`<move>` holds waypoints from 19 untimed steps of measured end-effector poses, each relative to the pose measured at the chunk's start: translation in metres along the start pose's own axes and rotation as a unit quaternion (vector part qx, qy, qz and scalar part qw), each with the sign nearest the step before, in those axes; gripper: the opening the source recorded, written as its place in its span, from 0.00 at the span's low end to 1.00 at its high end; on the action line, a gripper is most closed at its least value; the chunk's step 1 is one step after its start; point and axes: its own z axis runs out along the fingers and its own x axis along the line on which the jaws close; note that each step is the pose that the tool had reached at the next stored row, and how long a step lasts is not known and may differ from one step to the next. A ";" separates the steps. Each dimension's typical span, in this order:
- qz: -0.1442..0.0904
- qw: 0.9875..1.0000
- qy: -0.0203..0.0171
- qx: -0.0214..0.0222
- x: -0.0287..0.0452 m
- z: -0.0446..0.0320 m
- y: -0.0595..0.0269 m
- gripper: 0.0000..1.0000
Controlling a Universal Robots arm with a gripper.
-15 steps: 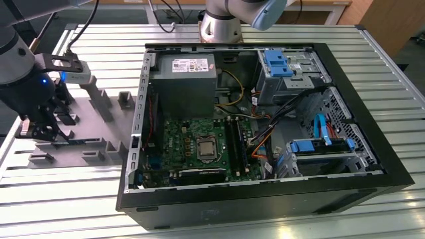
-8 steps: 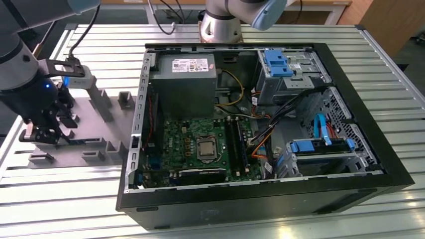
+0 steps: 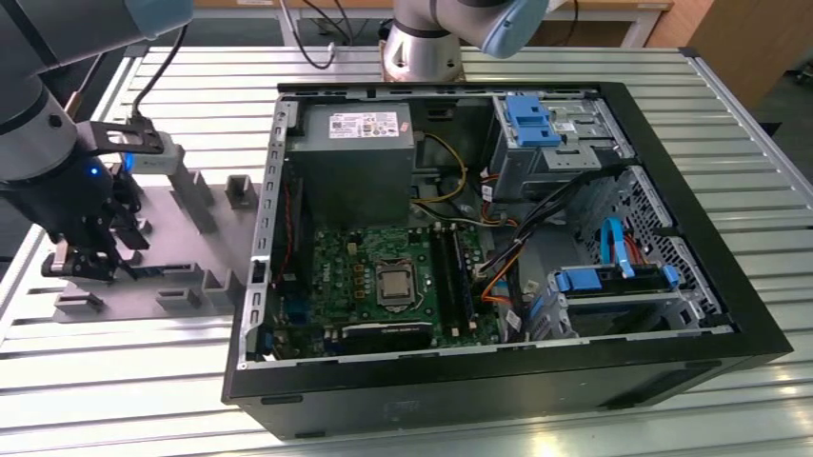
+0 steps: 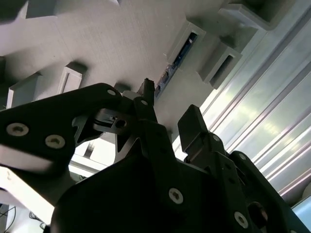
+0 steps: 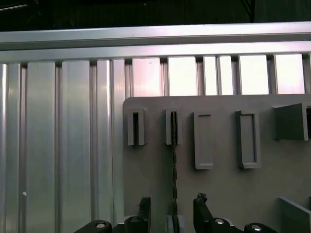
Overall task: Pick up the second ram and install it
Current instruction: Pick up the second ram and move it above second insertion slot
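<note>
Glare whitens the counter (image 3: 128,376) at the exterior view's lower left; in the second wrist view the gripper (image 4: 170,99) looks near-black.

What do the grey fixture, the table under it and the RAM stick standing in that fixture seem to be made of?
Grey fixture: matte, even grey with moulded posts, probably plastic. Table: bright ribbed slats with sharp glare, likely bare aluminium profile. Second ram: blue-green board edge with dark chips, apparently laminated circuit board; finish hard to judge edge-on.

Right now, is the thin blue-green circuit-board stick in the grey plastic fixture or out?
In: the stick stands edgewise in the fixture, gripper astride it.
</note>
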 end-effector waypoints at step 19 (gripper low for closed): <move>0.000 1.000 -0.002 0.001 -0.0033 0.0207 0.0074 0.39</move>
